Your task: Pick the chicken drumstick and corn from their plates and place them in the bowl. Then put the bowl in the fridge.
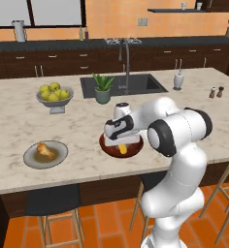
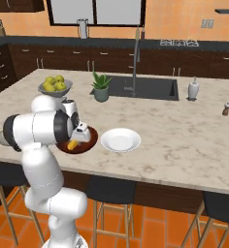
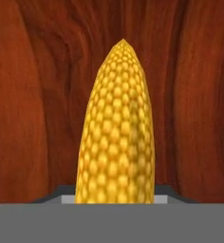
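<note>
Corn: held in the closed gripper, frame centre, above the bowl.
Handling: judged light, stiff, round; grasped across the middle.

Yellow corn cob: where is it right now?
The yellow corn cob is at the gripper, over the dark reddish-brown wooden bowl near the island's front edge, left of the white plate in the right base view.

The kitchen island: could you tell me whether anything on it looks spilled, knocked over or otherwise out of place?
Nothing stands out. The drumstick sits on its grey plate, the white plate is bare, the fruit bowl and plant stand upright, and the corn is over the wooden bowl.
</note>
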